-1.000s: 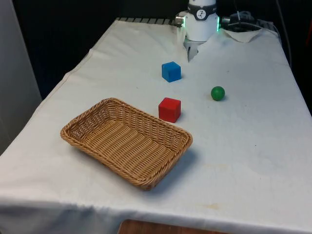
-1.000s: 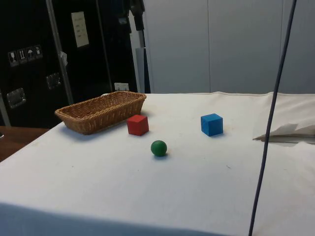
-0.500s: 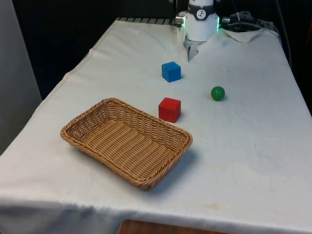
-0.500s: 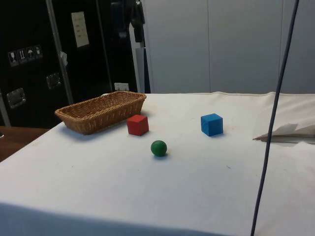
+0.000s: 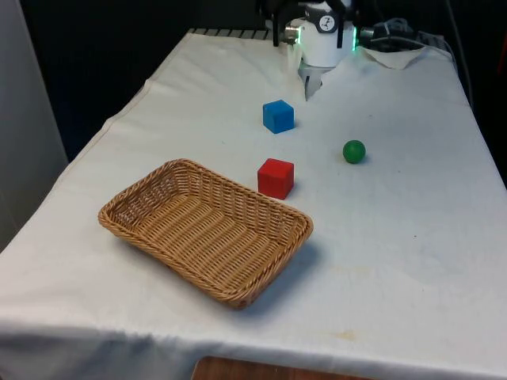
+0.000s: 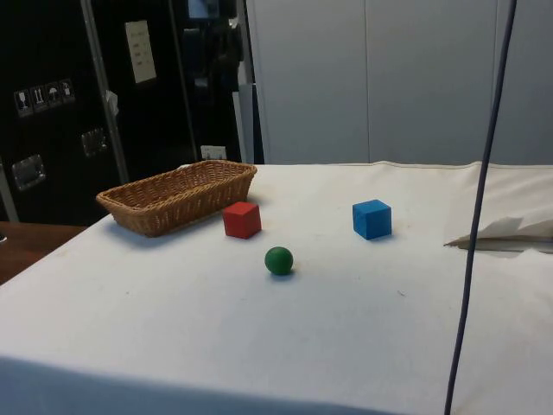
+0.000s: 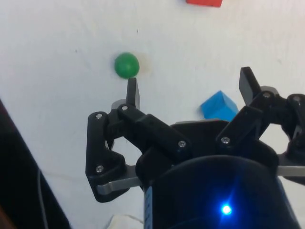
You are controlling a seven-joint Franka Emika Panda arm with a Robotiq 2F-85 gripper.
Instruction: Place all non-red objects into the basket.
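A blue cube (image 5: 278, 115) (image 6: 371, 219) sits toward the far end of the table. A green ball (image 5: 354, 151) (image 6: 278, 260) lies to the front view's right of it. A red cube (image 5: 275, 177) (image 6: 242, 220) stands just beyond the far rim of the wicker basket (image 5: 135, 229) (image 6: 164, 207), which has nothing in it. My gripper (image 7: 190, 88) hangs high over the table, open, with nothing between its fingers. In the wrist view the blue cube (image 7: 219, 106) lies below the gripper, with the green ball (image 7: 127, 65) beyond one fingertip (image 7: 133, 90).
White cloth is bunched up at the table's far end (image 5: 396, 54) (image 6: 505, 232). A dark cable (image 6: 475, 216) hangs across the side view. The table's edges drop off on both sides of the front view.
Black gripper parts have come into the front view at the top, by the robot's base. The cubes, ball and basket have not moved.
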